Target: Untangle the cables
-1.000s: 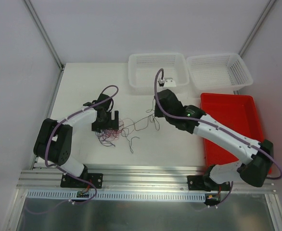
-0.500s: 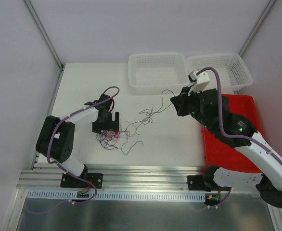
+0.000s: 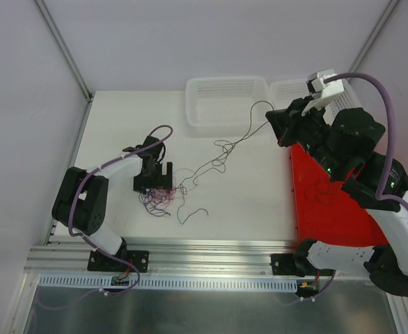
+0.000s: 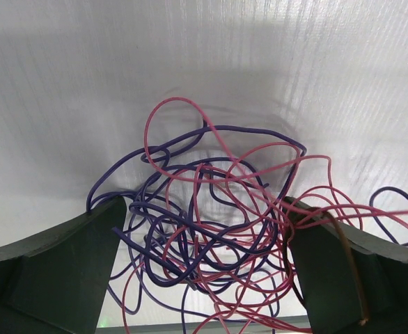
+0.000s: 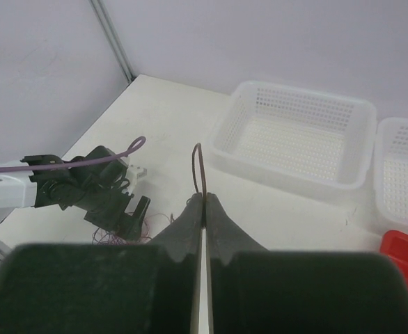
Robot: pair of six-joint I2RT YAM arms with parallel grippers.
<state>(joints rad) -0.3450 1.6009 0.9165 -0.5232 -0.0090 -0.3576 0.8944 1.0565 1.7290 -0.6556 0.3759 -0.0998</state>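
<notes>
Red and purple cables (image 3: 159, 200): one tangled heap on the desk (image 3: 120, 118), left of centre, lying between the left jaws, which stand wide apart and grip nothing. Dark cable (image 3: 221, 147): strung from the heap up to the raised right jaws, pinched tight on it, above the far left corner of the red tray (image 3: 343, 209).

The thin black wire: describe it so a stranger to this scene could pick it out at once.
On the white table, look between the red plastic tray and the heap of red and purple wires. The thin black wire runs from that heap to the shut right gripper. Alone among the wires, it is drawn out long, not bunched.
</notes>
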